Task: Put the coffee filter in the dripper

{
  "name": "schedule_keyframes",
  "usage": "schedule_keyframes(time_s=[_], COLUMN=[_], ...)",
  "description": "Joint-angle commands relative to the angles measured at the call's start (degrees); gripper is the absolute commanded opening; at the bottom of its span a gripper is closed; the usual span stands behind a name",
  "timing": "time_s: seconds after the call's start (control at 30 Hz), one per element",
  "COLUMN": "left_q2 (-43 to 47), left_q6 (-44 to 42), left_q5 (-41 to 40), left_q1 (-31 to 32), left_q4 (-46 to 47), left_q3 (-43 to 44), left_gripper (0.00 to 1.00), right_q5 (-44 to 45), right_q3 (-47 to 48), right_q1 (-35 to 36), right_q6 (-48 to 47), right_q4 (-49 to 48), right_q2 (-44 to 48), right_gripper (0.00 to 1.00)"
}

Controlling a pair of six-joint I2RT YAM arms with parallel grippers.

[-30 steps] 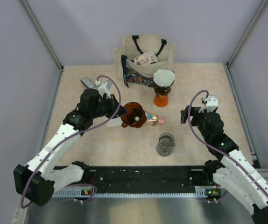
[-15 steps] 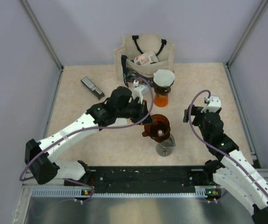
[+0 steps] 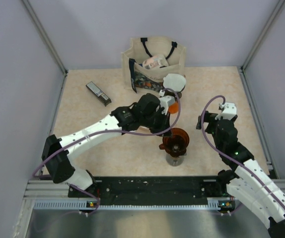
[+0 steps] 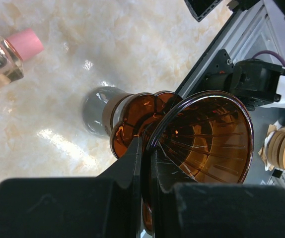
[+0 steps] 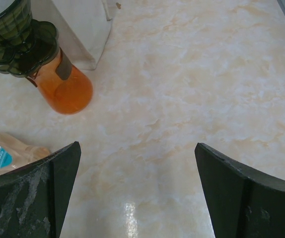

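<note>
Lab robot cell: grey partition walls [image 3: 13,59], aluminium rails [image 3: 44,35], marbled tabletop [image 3: 217,84].

Amber dripper [image 3: 176,140] upright — white filter [image 3: 175,81] apart

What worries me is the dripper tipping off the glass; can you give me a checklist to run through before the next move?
1. Left gripper holds the dripper: ok, jaws clamped on its near side.
2. Dripper above the glass server: ok, its base overlaps the mouth.
3. Dripper seated and level: cannot tell.
4. Dripper bowl free of any filter: ok, ribs bare.
5. Right gripper open and holding nothing: ok.
6. White filter located: ok, atop the other dripper on the orange flask.
</note>
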State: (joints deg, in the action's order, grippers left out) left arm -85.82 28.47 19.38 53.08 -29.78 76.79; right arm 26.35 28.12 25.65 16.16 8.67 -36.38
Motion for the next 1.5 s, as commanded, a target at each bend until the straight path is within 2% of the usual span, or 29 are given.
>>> schedule_keyframes(time_s=[0.0,0.67,0.73,0.83,0.97,1.1,1.3,1.47], left_q2=[-1.27,-6.02,-6.29,-6.38,-6.11,-5.94,-5.41,-3.74], left_q6=[-0.78,-0.26,-0.26,-0.43,-0.61,-0.78,-1.22,-1.92], left_q5=[-0.39,0.49,0.49,0.40,0.75,1.01,1.45,1.72], left_q1=[0.62,0.97,0.97,1.06,1.15,1.24,1.41,1.50], left_q4=[-0.36,-0.63,-1.07,-1.33,-1.33,-1.33,-1.33,-0.10], left_q3=[4.24,5.82,6.17,6.35,6.35,6.35,6.44,6.87], left_gripper=[0.00,0.00,0.02,0.11,0.29,0.32,0.52,0.86], right_q5=[1.08,1.69,1.60,1.69,1.78,1.86,1.60,1.34], right_q3=[1.15,0.88,0.88,0.80,0.80,0.71,0.80,0.88], right_q1=[0.45,0.37,0.37,0.37,0.37,0.37,0.45,0.37], right_q6=[0.54,0.80,0.89,0.89,0.89,0.98,1.06,1.24], right_q4=[-0.58,0.21,0.21,0.21,0.21,0.21,0.21,0.12], right_q2=[0.79,1.31,1.31,1.31,1.22,1.31,1.58,1.58], right_gripper=[0.99,0.99,0.99,0.99,0.99,0.99,0.99,0.99])
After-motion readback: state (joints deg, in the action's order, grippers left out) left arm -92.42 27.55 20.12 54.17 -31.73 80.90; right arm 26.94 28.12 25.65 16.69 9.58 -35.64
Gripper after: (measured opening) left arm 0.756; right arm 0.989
